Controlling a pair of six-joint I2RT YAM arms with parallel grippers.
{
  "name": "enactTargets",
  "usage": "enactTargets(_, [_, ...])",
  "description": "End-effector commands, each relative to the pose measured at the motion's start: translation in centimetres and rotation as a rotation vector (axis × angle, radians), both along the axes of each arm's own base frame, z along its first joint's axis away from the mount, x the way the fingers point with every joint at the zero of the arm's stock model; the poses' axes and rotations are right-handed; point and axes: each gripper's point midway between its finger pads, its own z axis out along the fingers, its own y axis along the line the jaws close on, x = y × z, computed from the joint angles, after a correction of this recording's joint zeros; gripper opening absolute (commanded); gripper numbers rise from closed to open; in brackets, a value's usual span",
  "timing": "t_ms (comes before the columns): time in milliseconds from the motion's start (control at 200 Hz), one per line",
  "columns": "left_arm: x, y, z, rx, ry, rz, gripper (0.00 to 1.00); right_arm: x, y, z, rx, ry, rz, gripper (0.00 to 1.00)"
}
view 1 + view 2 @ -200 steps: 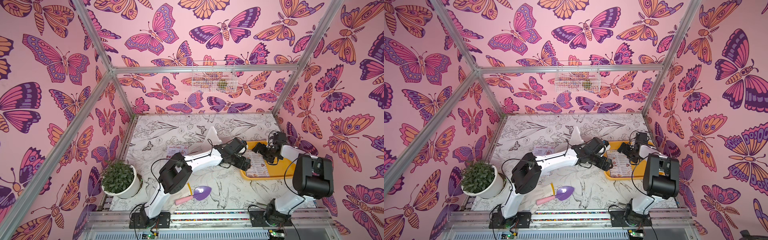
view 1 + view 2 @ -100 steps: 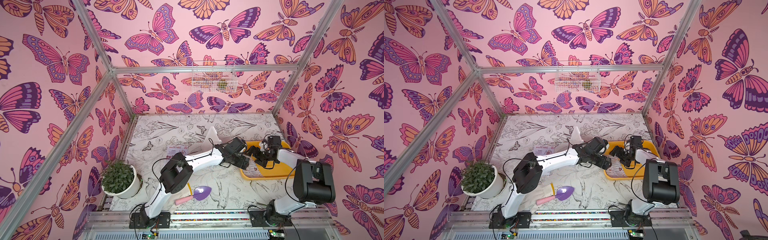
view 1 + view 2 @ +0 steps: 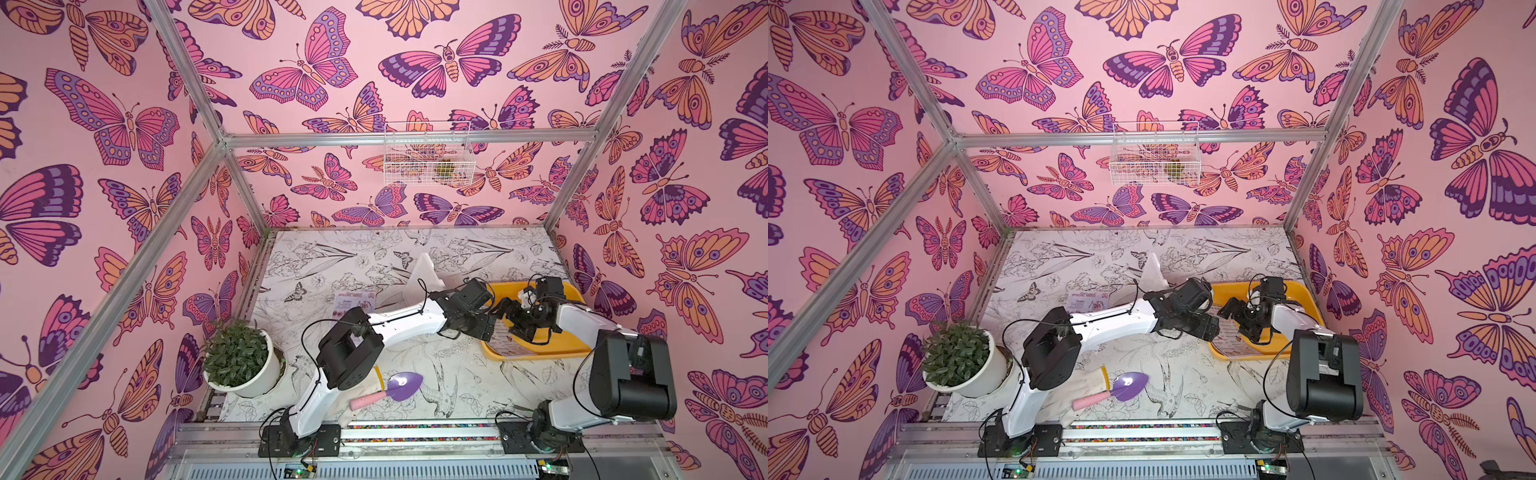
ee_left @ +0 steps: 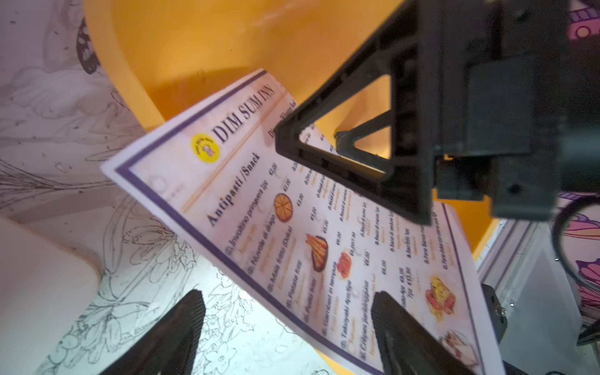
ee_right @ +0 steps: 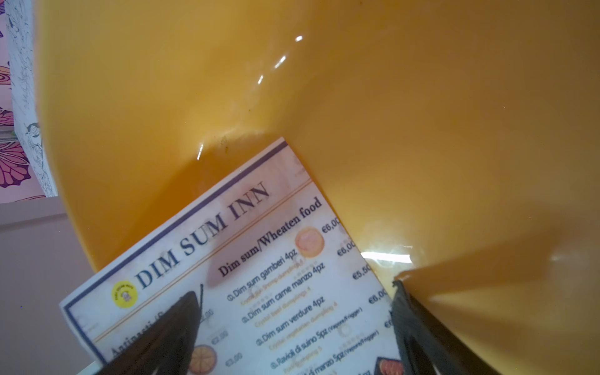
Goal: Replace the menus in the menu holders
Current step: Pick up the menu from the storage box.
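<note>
Hiding much of the table in both top views, the two arms reach toward the tray point(image 3: 557, 354) at the right side. The left arm covers the lower part of the holder point(image 3: 424, 276), a white panel standing near the middle of the table, so its foot cannot be seen, and I cannot tell if a sheet is inside. The Special Menu point(image 3: 355, 300) lies flat on the table just beside the holder; only its heading end shows, the rest is behind the arm. The glove point(image 3: 1084, 384) near the front is also partly under this arm, with the trowel point(image 3: 399, 386) on it. The DIM SUM INN menu point(image 4: 324, 227) lies slanted in the tray, one heading corner down in the tray and the other out over the rim above the table; its far end is cut off in the right wrist view. The left gripper point(image 4: 285, 293) has its fingers apart at the long edge of this menu, one finger in front of the paper and one over the table. The right gripper point(image 5: 295, 287) is over the same sheet inside the tray, fingers wide apart; whether either gripper touches the paper is not clear. The basket point(image 3: 428, 153) on the back wall holds something yellow-green, too small to name. The pot point(image 3: 257, 374) at the near left holds a green plant.
</note>
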Motion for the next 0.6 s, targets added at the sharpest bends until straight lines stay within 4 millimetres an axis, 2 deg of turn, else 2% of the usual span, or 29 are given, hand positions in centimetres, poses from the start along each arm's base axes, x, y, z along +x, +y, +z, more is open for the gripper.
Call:
enactTargets(0, [0.1, 0.9, 0.4, 0.013, 0.004, 0.07, 0.8, -1.4, 0.3, -0.5, 0.004, 0.051, 0.0, 0.93])
enactTargets(85, [0.8, 0.4, -0.4, -0.005, 0.02, 0.094, 0.73, -1.5, 0.3, -0.5, 0.004, 0.051, 0.002, 0.92])
enactTargets(165, [1.2, -0.3, -0.1, -0.04, 0.018, 0.098, 0.67, -1.5, 0.3, -0.6, 0.004, 0.051, 0.005, 0.92])
enactTargets(331, [2.6, -0.1, 0.8, -0.038, -0.041, 0.153, 0.63, -1.7, 0.3, -0.7, 0.0, 0.055, 0.013, 0.92])
enactTargets(591, [3.8, 0.0, -0.8, -0.007, -0.034, 0.199, 0.52, -1.8, 0.4, -0.9, 0.004, 0.056, 0.011, 0.9])
